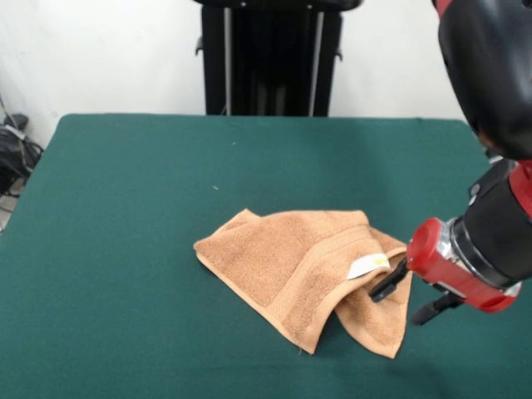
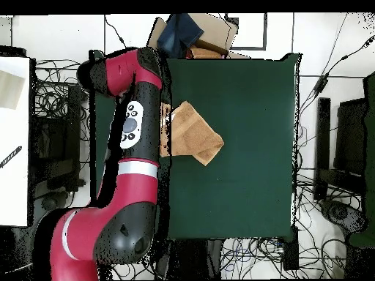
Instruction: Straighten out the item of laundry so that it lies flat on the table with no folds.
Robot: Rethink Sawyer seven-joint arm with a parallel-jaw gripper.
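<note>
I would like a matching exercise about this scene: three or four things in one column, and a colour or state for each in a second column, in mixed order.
Things:
1. towel
2. table
3. tag
4. gripper

Descriptions:
A. dark green, covered with cloth
B. small and white, on the towel's edge
C. black fingers, at the towel's folded side
D. tan, lying folded over itself

Pairs: 1-D, 2-A, 3-B, 4-C
</note>
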